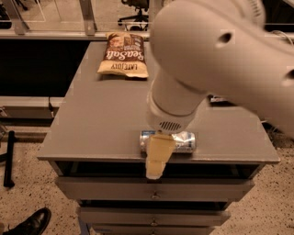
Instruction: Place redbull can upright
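The redbull can (184,141), slim and shiny silver-and-blue, lies on its side near the front edge of the grey table (101,119), its length running left to right. My gripper (157,160) hangs from the big white arm (216,55) right over the can's left half. Its cream tip reaches down past the table's front edge. The gripper covers the middle of the can, so only the can's two ends show. I cannot tell whether it touches the can.
A brown sea-salt chip bag (123,59) lies flat at the table's back left. Drawers (151,188) sit under the tabletop. A black shoe (30,224) is on the floor at lower left. An office chair (135,9) stands behind the table.
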### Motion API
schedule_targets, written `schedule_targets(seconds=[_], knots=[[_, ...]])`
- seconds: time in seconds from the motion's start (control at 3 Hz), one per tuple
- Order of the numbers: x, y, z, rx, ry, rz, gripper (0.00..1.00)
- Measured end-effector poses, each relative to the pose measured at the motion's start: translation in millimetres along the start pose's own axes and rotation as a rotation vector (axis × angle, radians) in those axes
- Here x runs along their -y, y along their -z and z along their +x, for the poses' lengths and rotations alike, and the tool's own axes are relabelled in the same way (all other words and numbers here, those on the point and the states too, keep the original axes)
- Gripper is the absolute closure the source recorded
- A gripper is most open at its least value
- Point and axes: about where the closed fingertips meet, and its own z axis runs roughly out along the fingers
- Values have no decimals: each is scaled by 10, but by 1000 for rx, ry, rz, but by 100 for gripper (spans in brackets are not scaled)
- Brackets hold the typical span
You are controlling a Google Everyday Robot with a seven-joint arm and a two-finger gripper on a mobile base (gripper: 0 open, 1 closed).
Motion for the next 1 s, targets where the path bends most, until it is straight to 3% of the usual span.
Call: schedule_targets(seconds=[0.67, 1.0], knots=[[55, -504, -138, -48, -21, -24, 0], [155, -570, -132, -54, -31, -24, 19]])
